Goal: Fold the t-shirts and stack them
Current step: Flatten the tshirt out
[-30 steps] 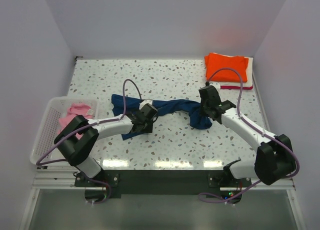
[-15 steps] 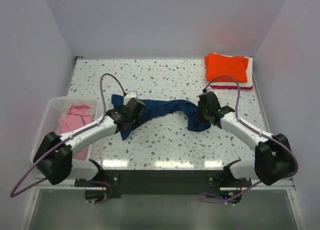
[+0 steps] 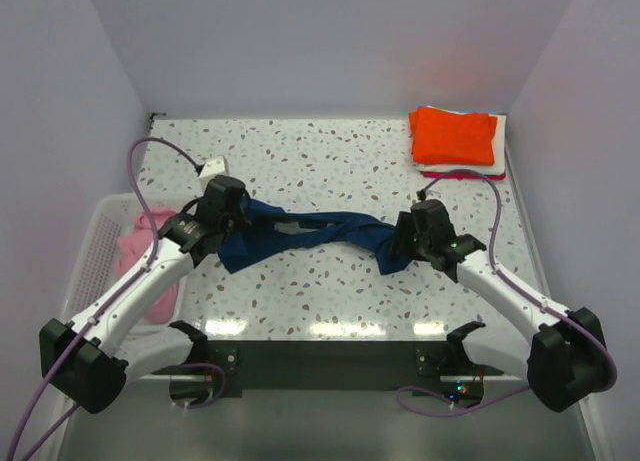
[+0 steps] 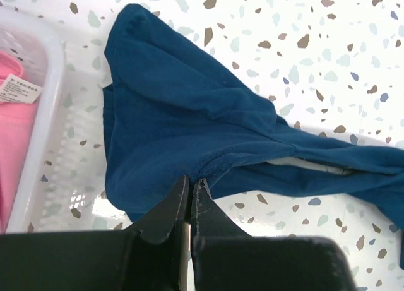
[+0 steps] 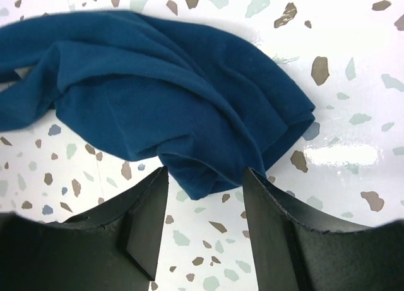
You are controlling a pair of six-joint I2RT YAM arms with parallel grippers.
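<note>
The navy blue t-shirt (image 3: 300, 231) lies bunched in a long strip across the table's middle. My left gripper (image 3: 222, 223) is shut on the hem at its left end, seen in the left wrist view (image 4: 190, 181), where the cloth (image 4: 183, 114) spreads out beyond the jaws. My right gripper (image 3: 402, 246) is open over the shirt's right end; in the right wrist view (image 5: 205, 177) a folded corner of navy cloth (image 5: 189, 108) lies between the spread fingers. The pink t-shirt (image 3: 140, 243) sits in the basket. Folded orange (image 3: 453, 133), white (image 3: 502, 141) and red (image 3: 450, 174) shirts are stacked at the back right.
The white slatted basket (image 3: 92, 256) stands at the left table edge, right beside my left gripper, and its rim shows in the left wrist view (image 4: 47, 114). Purple cables loop above both arms. Walls close the table on three sides.
My left gripper has moved left and back toward the basket, dragging the navy shirt's left end and stretching it out. My right gripper has shifted a little toward the near edge.
</note>
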